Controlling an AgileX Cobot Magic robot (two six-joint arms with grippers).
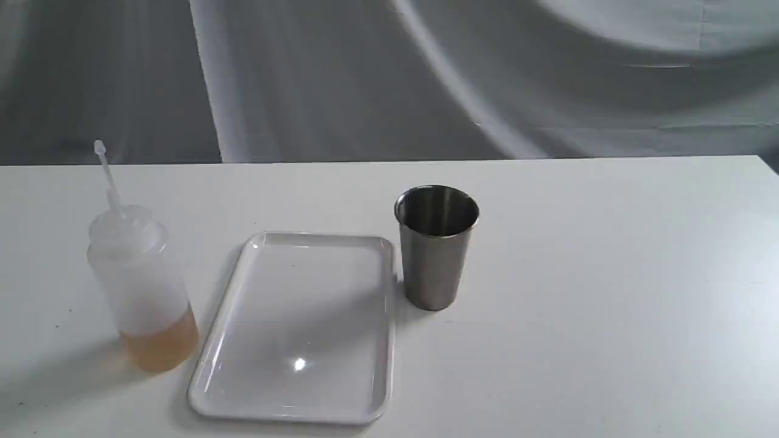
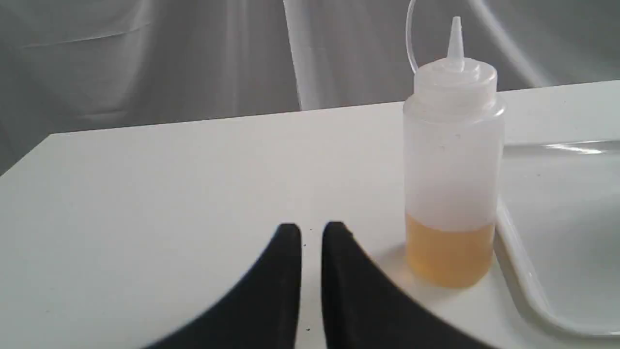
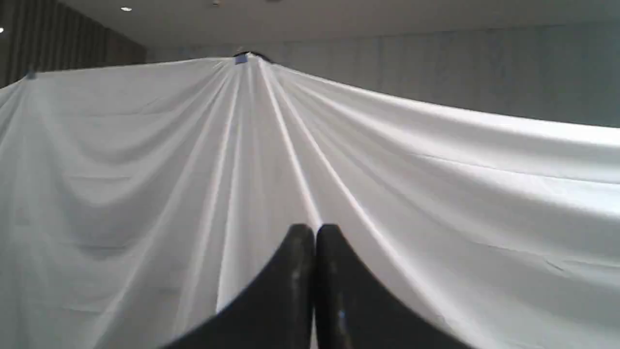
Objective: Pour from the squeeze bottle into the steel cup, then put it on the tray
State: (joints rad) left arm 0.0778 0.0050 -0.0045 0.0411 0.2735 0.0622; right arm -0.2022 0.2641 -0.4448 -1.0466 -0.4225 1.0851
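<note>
On the tabletop (image 1: 608, 304), the squeeze bottle (image 1: 143, 286) stands upright at the tray's (image 1: 292, 409) 9 o'clock, with the steel cup (image 1: 435, 255) at its 2 o'clock. The left tool (image 2: 311, 228) is nearly closed and empty. The right tool (image 3: 315, 230) is fully closed and empty.

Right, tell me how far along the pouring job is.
Nothing done yet: the bottle stands upright on the table, the cup beside the bare tray. In hand: the empty left hand sits near the bottle. Left: grasp, pour, set it on the tray.
</note>
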